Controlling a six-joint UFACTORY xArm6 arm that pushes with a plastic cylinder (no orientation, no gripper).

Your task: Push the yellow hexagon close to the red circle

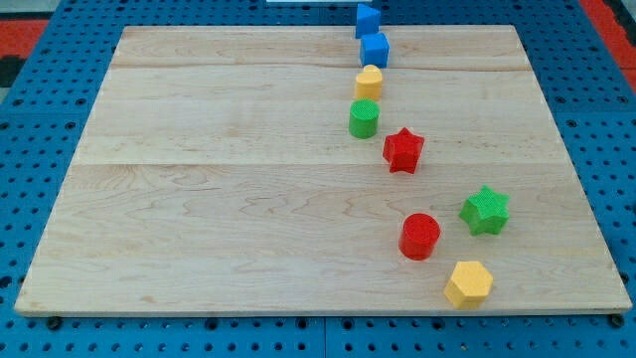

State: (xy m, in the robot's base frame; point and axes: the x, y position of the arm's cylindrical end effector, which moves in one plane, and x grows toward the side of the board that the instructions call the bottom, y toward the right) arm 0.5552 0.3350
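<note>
The yellow hexagon (468, 283) lies near the board's bottom edge at the view's lower right. The red circle (419, 236) stands just up and to the left of it, with a small gap between them. A green star (485, 210) sits to the right of the red circle and above the hexagon. My tip and the rod do not show in the camera view.
A red star (403, 150), a green circle (364, 118), a yellow heart (369, 83) and two blue blocks (374, 49), (368, 19) form a line running toward the view's top. The wooden board (219, 199) lies on a blue pegboard.
</note>
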